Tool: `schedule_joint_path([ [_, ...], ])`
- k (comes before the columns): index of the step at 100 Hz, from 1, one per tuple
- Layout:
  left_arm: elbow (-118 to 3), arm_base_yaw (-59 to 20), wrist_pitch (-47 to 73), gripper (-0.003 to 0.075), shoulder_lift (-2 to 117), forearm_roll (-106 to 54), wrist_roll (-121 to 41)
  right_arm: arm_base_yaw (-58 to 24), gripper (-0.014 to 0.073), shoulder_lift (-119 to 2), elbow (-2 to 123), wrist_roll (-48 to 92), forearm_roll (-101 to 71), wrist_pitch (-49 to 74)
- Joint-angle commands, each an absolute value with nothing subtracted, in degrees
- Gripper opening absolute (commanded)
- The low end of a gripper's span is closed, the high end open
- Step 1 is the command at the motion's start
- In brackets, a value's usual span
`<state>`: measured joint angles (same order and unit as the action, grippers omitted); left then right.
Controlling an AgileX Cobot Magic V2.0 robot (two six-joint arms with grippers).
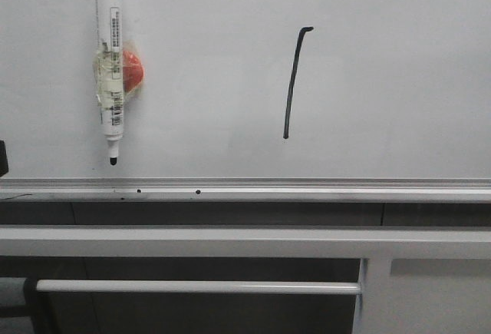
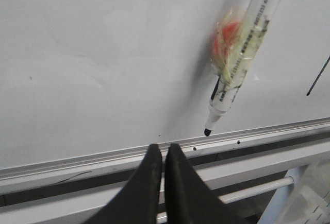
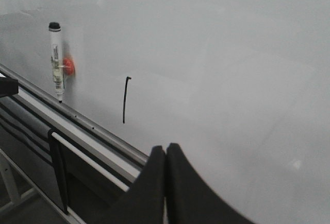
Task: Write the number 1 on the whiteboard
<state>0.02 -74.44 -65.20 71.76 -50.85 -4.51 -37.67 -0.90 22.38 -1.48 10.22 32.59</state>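
Observation:
The number 1 (image 1: pixel 291 84) is a thin black slanted stroke with a small hook at its top, drawn on the whiteboard (image 1: pixel 383 65). It also shows in the right wrist view (image 3: pixel 125 100), and its lower end shows in the left wrist view (image 2: pixel 317 77). A white marker (image 1: pixel 112 65) hangs tip down on the board at the left, taped to an orange-red magnet (image 1: pixel 133 71). My left gripper (image 2: pixel 164 149) is shut and empty, in front of the board's bottom rail (image 2: pixel 103 158) and apart from the marker (image 2: pixel 242 54). My right gripper (image 3: pixel 165 149) is shut and empty, away from the stroke.
The silver-grey bottom rail (image 1: pixel 307 190) runs under the board with small black dots (image 1: pixel 198 192). Grey horizontal bars (image 1: pixel 230 242) and a thinner bar (image 1: pixel 192 286) lie below it. A dark object (image 1: pixel 3 157) shows at the left edge.

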Motion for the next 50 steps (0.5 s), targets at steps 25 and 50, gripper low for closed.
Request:
schedule_joint_path([
  [25,-0.5,-74.8,-79.2,-0.002,71.0,-43.2,-4.4,-37.3,-0.0063,1.3,9.7,-1.3,8.6,18.8],
  [50,-0.5,-74.8,-79.2,-0.002,71.0,-42.4,-4.4,-37.3,-0.0063,1.3,7.2,-1.3,8.6,19.2],
])
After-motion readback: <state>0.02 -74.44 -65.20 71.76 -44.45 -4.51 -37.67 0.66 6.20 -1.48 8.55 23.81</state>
